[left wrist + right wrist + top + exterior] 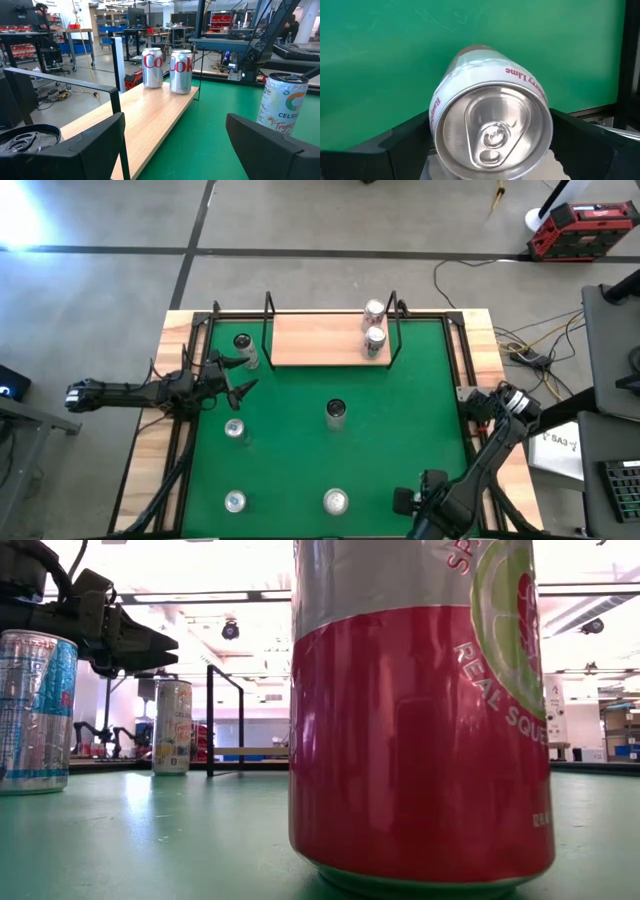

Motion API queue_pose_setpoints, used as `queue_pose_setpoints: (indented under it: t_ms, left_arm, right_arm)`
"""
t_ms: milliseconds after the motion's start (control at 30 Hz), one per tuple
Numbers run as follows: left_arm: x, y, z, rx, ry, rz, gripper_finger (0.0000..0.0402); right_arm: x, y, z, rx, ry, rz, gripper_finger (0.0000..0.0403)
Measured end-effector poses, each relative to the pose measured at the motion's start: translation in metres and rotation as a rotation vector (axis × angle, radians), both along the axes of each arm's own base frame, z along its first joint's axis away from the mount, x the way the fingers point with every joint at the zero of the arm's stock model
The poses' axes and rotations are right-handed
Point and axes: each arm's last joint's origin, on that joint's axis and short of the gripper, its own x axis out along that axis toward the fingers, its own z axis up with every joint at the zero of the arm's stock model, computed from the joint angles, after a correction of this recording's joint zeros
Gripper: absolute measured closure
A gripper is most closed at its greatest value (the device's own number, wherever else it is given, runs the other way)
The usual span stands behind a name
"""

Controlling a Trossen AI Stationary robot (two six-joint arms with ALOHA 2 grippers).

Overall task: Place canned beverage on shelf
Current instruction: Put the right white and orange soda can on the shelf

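Observation:
The shelf (320,340) is a light-wood board in black rods at the table's far side. Two silver Coke cans (374,310) (375,340) stand upright on its right end, and they also show in the left wrist view (153,67) (181,71). My left gripper (240,376) is open and empty, level above the mat by the shelf's left end, next to a dark-topped can (243,345). My right gripper (490,125) is open near the front edge, with its fingers around the top of a raspberry lime can. Another can, red and silver, stands upright on the mat and fills the low view (420,710).
More cans stand upright on the green mat: a Celsius can (335,412) at the middle, one at the left (234,428), and a blue-silver one at the front left (234,501). Black frame rods (190,430) run along the mat's sides. The shelf's left and middle (145,115) are bare.

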Motion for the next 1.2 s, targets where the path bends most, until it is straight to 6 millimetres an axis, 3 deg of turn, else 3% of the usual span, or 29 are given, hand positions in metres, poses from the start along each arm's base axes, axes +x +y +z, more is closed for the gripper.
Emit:
queue_pose_setpoints:
  t_ms: [200,433,700,967,1200]
  left_arm:
    - [0.0,0.0,0.0,0.0,0.0,0.0,0.007]
    - [0.0,0.0,0.0,0.0,0.0,0.0,0.007]
    - [0.0,0.0,0.0,0.0,0.0,0.0,0.007]
    - [0.0,0.0,0.0,0.0,0.0,0.0,0.007]
    - [0.0,0.0,0.0,0.0,0.001,-0.001,0.007]
  right_arm:
    - [0.0,-0.002,-0.002,-0.031,-0.018,0.0,0.0052]
    - [-0.001,-0.003,-0.008,-0.047,-0.024,-0.049,0.0111]
    - [0.011,-0.006,0.002,-0.056,-0.104,-0.206,0.0112]
    - [0.048,-0.059,0.036,-0.132,-0.051,-0.21,0.0112]
    - [0.09,-0.134,0.065,-0.179,-0.055,-0.182,0.0112]
